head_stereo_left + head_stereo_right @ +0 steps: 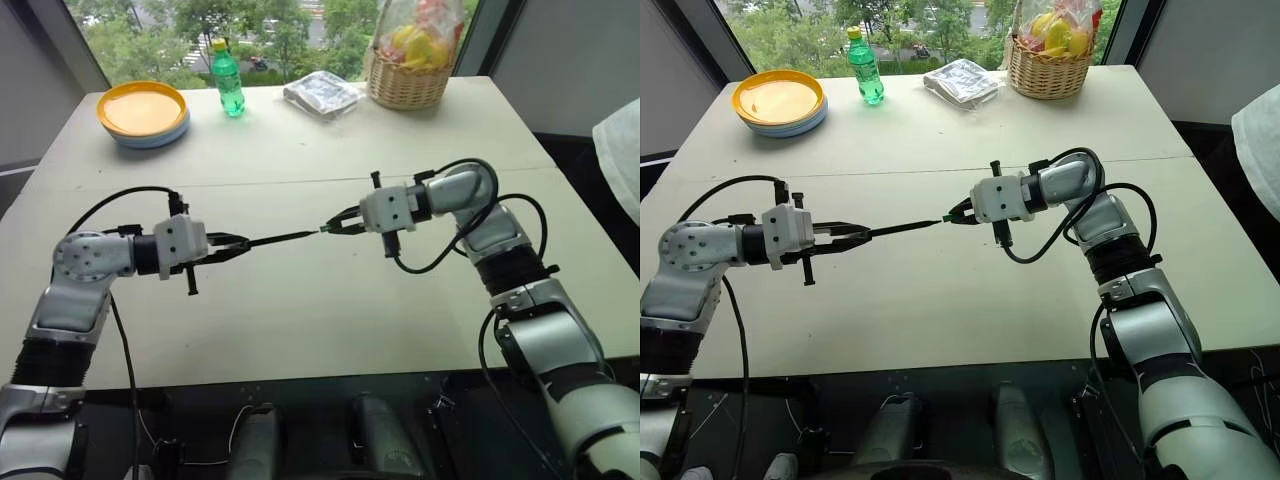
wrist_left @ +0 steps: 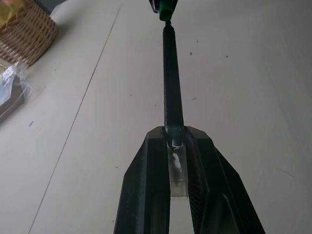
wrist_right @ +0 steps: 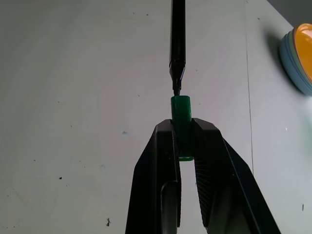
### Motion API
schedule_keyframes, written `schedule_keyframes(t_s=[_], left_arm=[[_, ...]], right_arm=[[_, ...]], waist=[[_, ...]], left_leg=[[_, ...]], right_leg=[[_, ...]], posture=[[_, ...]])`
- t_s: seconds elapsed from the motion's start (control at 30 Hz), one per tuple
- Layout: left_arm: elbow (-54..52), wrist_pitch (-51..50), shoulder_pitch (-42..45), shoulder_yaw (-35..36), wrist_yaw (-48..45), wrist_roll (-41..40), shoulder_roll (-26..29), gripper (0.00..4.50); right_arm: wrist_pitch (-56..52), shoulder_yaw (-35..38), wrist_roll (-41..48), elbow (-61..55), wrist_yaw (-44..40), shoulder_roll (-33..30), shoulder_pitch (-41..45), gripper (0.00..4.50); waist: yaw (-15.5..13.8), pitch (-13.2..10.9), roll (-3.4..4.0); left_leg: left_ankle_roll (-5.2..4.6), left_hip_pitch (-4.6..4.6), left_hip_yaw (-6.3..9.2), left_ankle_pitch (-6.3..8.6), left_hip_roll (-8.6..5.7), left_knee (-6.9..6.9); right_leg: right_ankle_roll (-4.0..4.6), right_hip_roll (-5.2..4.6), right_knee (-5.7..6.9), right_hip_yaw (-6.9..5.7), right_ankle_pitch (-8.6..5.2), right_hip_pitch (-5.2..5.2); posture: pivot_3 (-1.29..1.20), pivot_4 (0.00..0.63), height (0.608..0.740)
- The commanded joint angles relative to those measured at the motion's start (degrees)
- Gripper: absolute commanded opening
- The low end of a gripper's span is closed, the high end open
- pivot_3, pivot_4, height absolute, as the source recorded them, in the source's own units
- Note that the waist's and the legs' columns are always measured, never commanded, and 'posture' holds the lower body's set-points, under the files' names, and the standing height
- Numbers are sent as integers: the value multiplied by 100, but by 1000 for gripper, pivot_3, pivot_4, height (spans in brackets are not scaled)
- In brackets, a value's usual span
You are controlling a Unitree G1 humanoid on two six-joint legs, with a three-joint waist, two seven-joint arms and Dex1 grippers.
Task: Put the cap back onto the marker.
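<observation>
I am working in what looks like an office or test room: a plain pale worktop stands before a large window with trees outside, and a staged set of plates, drink bottle and wicker basket sits along its far edge.

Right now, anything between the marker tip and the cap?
Nothing. In the right wrist view the marker tip sits right at the mouth of the cap, which the right gripper holds; behind is bare table.
</observation>
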State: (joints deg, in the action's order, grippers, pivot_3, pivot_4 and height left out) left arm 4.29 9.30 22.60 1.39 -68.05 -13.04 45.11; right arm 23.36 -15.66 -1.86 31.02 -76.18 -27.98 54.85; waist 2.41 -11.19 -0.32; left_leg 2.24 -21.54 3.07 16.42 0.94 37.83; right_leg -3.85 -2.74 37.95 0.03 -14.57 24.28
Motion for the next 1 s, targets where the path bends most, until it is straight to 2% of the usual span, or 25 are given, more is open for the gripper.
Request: schedule_keyframes(t_s=[0.03,1.0], left_arm=[[-181,8,35,85,52,-36,96,0],[-312,-68,57,80,84,-91,70,0]], right_arm=[[-5,10,122,-269,-5,1,53,40],[-139,-64,116,-405,83,151,-59,40]], waist=[[0,0,0],[-1,0,0]], left_leg=[[0,0,0,0,0,0],[0,0,0,0,0,1]], right_leg=[[0,0,0,0,0,0],[0,0,1,0,0,0]], posture=[[0,150,740],[0,150,740]])
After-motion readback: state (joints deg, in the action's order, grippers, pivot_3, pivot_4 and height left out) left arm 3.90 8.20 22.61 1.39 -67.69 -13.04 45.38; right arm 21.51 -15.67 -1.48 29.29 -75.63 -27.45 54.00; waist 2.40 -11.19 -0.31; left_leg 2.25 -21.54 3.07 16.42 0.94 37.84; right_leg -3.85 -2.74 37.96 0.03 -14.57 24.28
